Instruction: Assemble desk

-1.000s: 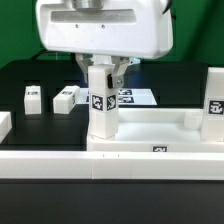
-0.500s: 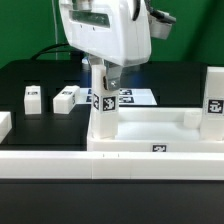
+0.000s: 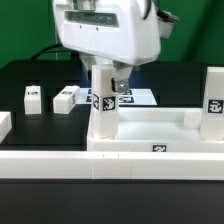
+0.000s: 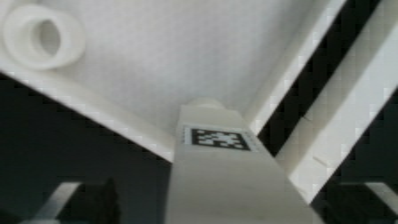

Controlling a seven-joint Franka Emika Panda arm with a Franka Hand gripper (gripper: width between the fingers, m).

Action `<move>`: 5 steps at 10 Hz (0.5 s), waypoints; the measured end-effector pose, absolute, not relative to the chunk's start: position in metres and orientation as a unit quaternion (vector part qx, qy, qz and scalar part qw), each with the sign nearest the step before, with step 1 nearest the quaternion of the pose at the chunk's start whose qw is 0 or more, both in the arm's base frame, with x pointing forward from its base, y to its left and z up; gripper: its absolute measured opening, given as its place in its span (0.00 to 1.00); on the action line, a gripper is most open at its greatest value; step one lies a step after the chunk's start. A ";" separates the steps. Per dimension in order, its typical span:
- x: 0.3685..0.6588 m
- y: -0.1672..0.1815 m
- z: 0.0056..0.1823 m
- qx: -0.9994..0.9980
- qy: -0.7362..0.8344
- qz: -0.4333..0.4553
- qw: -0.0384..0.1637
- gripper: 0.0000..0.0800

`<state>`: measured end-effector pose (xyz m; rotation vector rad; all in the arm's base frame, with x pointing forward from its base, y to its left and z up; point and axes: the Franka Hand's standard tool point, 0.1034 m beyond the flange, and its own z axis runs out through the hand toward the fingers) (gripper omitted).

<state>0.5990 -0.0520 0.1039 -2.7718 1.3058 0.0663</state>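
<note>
Looking at the exterior view, you see the claw [image 3: 109,72] hanging over the top of an upright leg [image 3: 101,108], which stands in the left corner of the tabletop [image 3: 140,143], near the centre of the frame. In the wrist view its fingers [image 4: 64,200] stand apart, clear of that leg on either side and gripping nothing. A second leg [image 3: 214,100] stands upright at the right edge of the frame. One loose leg [image 3: 32,97] lies at middle left, a further loose leg [image 3: 66,98] just beside it. The marker board [image 3: 135,97] shows behind the claw.
</note>
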 end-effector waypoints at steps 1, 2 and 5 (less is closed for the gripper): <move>0.599 -0.050 0.104 -0.917 0.397 0.019 0.039 0.80; 0.599 -0.051 0.104 -0.931 0.363 0.018 0.040 0.81; 0.599 -0.051 0.104 -0.965 0.259 0.013 0.042 0.81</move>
